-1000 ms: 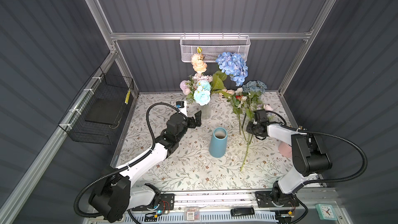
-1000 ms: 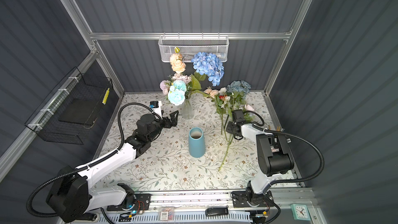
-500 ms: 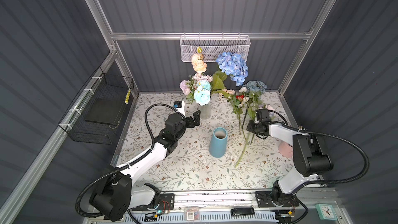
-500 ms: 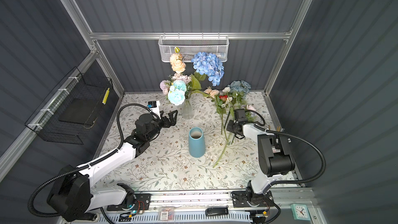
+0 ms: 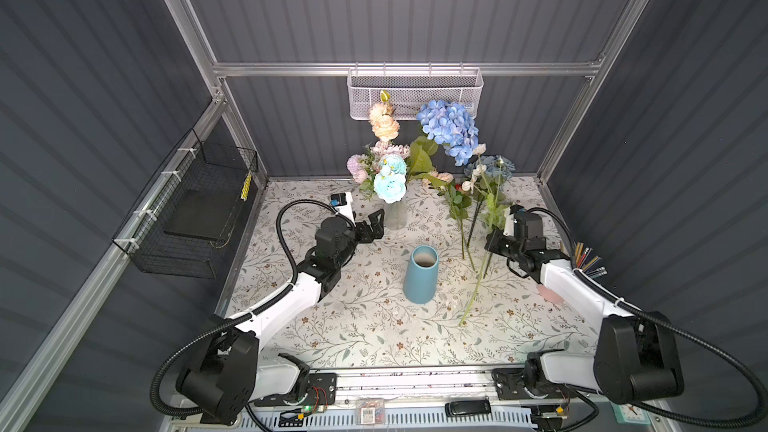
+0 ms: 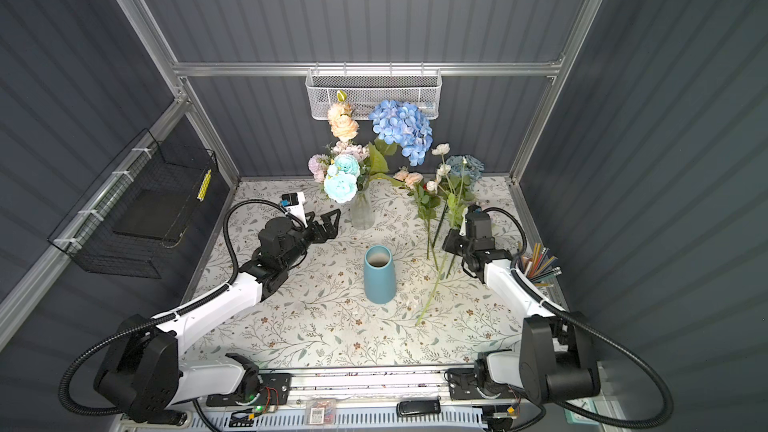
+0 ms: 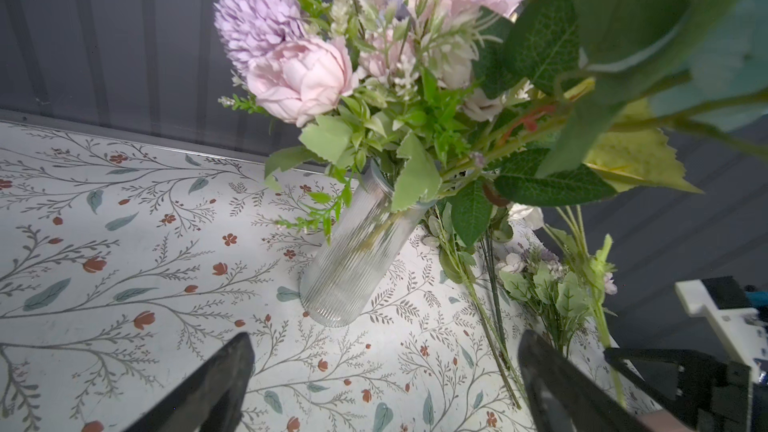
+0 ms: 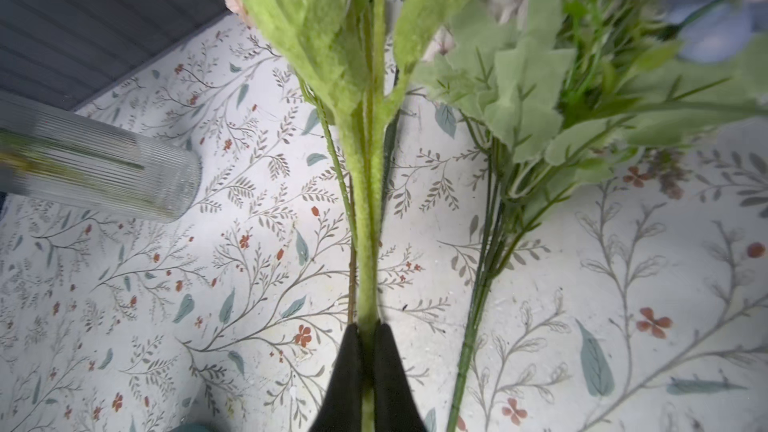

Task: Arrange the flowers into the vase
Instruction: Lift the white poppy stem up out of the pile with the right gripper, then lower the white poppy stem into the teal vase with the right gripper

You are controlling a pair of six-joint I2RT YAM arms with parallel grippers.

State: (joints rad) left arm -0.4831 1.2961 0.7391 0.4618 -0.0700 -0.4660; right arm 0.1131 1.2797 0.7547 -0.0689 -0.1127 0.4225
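A clear ribbed glass vase (image 5: 395, 216) (image 6: 362, 214) (image 7: 353, 259) stands at the back and holds flowers: pale-blue roses (image 5: 390, 184), a blue hydrangea (image 5: 449, 130), peach roses (image 5: 384, 124) and lilac blooms (image 7: 257, 14). An empty blue vase (image 5: 420, 274) (image 6: 378, 274) stands mid-table. My left gripper (image 5: 376, 222) (image 7: 384, 342) is open just left of the glass vase, with nothing between its fingers. My right gripper (image 5: 492, 243) (image 8: 365, 328) is shut on a fuzzy green flower stem (image 8: 368, 222) (image 5: 473, 297) that slants down to the table. More loose flowers (image 5: 461, 205) lie beside it.
A pink cup of coloured pencils (image 6: 538, 265) stands at the right edge, behind my right arm. A white mesh basket (image 5: 415, 93) hangs on the back wall, and a black wire basket (image 5: 195, 214) on the left wall. The held stem's lower end lies right of the blue vase.
My right gripper has shut on the green stem, and the stem's lower end has shifted slightly on the table. The left arm has edged a little away from the glass vase, still open.
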